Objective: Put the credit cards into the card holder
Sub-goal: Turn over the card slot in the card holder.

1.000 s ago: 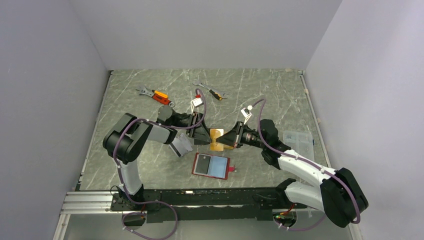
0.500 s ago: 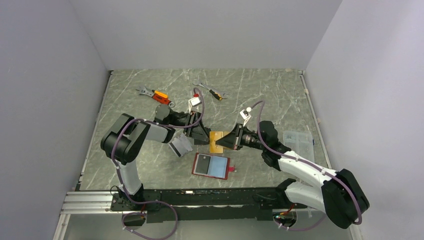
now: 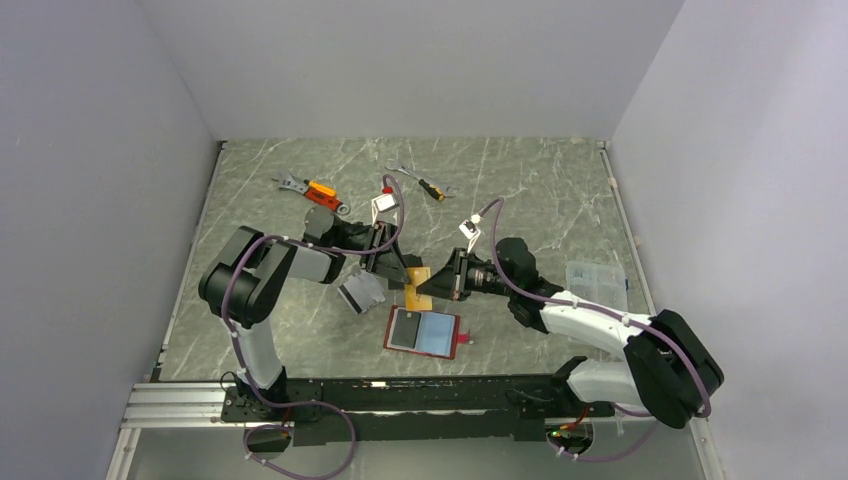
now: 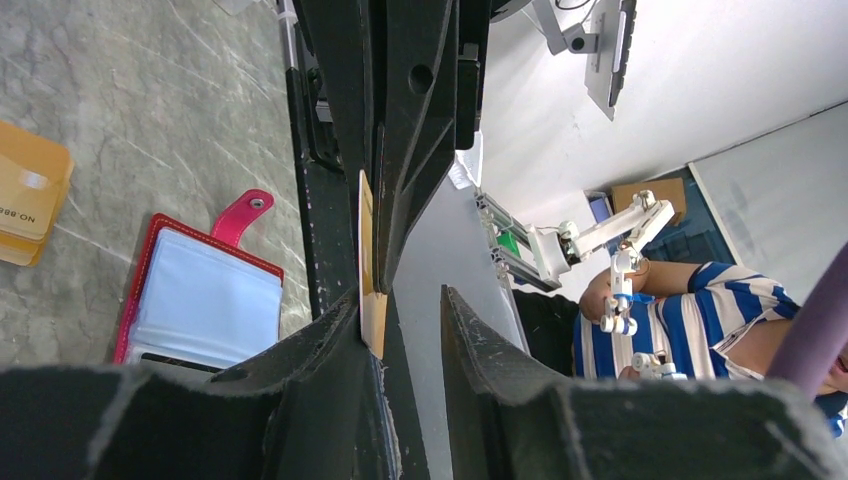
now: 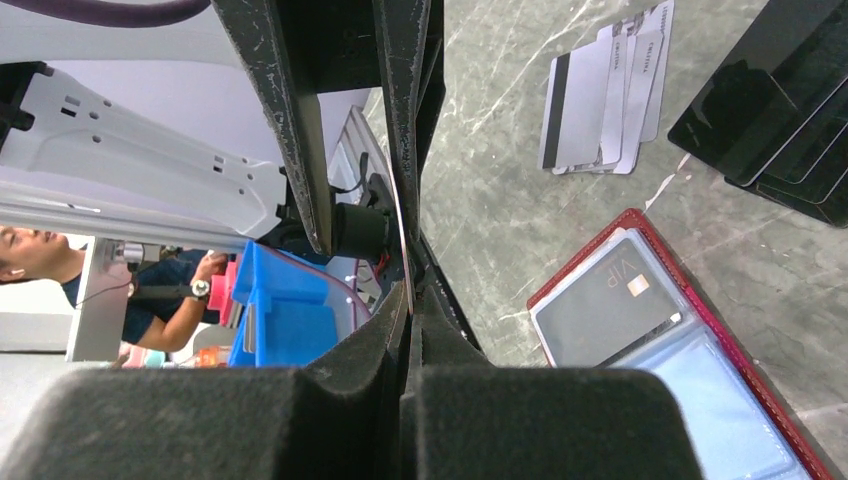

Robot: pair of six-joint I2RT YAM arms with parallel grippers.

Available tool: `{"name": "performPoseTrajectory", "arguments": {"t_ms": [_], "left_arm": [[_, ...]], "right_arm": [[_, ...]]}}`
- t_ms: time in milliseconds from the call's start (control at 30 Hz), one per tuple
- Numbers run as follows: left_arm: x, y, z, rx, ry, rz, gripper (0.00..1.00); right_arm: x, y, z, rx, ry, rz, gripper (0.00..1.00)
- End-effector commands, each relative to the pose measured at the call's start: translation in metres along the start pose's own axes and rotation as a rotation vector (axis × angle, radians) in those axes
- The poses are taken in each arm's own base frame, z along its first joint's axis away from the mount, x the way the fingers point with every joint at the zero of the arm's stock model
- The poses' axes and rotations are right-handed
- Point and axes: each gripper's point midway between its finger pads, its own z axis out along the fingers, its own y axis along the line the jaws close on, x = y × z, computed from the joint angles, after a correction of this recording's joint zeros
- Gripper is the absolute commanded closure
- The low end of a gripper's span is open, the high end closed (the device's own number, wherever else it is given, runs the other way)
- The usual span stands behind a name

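An orange-gold credit card (image 4: 367, 255) stands edge-on between my two grippers, above the table. My right gripper (image 5: 409, 292) is shut on one end of it. My left gripper (image 4: 400, 300) is open around the other end: the card rests against one finger and a gap stays to the other. The red card holder (image 3: 425, 333) lies open just in front of them, with a dark card (image 5: 605, 310) in its left pocket. On the table lie silver-grey cards (image 5: 600, 100), black cards (image 5: 780, 110) and more orange-gold cards (image 4: 25, 195).
An orange-handled wrench and other tools lie at the back of the table. A clear plastic box (image 3: 597, 279) sits at the right edge. The walls close in on three sides.
Both grippers have moved left together with the orange-gold card between them, the right arm reaching further across. The left jaws have narrowed slightly.
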Motion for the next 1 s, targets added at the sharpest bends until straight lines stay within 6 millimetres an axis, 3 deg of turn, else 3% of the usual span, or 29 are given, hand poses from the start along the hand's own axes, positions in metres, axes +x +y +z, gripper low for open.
{"name": "performPoseTrajectory", "arguments": {"t_ms": [0, 200, 400, 700, 867, 967], "left_arm": [[-0.027, -0.028, 0.008, 0.017, -0.082, 0.267, 0.64], [-0.028, -0.033, 0.008, 0.019, -0.078, 0.287, 0.65], [-0.030, -0.037, 0.004, 0.013, -0.080, 0.315, 0.66], [-0.035, -0.030, -0.007, -0.014, -0.106, 0.317, 0.66], [-0.041, -0.020, -0.025, -0.061, -0.126, 0.350, 0.61], [-0.044, -0.013, -0.028, -0.110, -0.134, 0.388, 0.51]], "right_arm": [[0.029, -0.021, 0.005, 0.070, 0.105, 0.034, 1.00], [0.037, -0.033, -0.001, 0.124, 0.117, 0.035, 1.00], [0.040, -0.046, -0.023, 0.178, 0.084, 0.039, 1.00], [0.035, -0.039, -0.047, 0.187, 0.052, 0.018, 1.00], [0.043, -0.050, -0.060, 0.241, 0.058, 0.036, 1.00], [0.055, -0.062, -0.062, 0.272, 0.075, 0.074, 1.00]]}}
